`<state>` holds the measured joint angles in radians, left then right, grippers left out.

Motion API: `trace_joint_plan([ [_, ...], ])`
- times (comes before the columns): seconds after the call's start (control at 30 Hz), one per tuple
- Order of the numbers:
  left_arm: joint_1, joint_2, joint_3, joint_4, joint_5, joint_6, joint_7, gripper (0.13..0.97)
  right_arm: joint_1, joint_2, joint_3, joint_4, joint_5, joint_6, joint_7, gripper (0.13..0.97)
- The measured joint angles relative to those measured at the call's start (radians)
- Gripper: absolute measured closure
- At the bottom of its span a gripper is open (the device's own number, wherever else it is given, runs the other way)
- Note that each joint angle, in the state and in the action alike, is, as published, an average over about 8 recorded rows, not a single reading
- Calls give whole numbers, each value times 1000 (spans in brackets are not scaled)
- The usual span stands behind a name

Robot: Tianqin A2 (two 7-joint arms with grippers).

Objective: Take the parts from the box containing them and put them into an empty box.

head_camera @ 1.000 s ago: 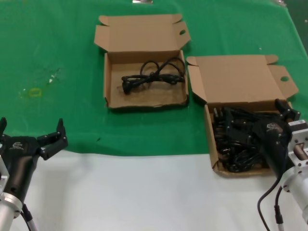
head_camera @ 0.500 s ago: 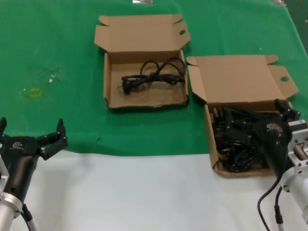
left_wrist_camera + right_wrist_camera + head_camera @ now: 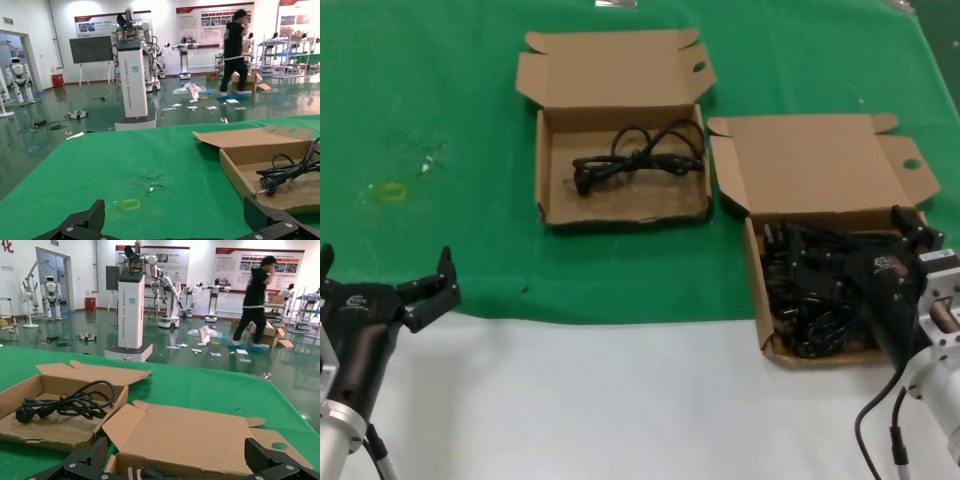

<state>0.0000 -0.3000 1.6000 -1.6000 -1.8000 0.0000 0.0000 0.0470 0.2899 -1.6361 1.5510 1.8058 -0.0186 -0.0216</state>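
The left gripper (image 3: 390,285) hangs low at the robot's left, fingers spread wide apart, its arm running down and outward. The right gripper (image 3: 905,232) sits low at the robot's right, fingers also spread wide, its wrist angled forward and inward from the arm.

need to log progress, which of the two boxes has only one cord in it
The far box nearer the left gripper's side: one cord. The right gripper's box holds a pile.
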Motion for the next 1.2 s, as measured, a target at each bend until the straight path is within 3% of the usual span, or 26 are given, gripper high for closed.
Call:
trace_joint_plan([
  [1.2,0,0,0,0,0,0,0,132,0,0,0,0,0,0,0,129],
])
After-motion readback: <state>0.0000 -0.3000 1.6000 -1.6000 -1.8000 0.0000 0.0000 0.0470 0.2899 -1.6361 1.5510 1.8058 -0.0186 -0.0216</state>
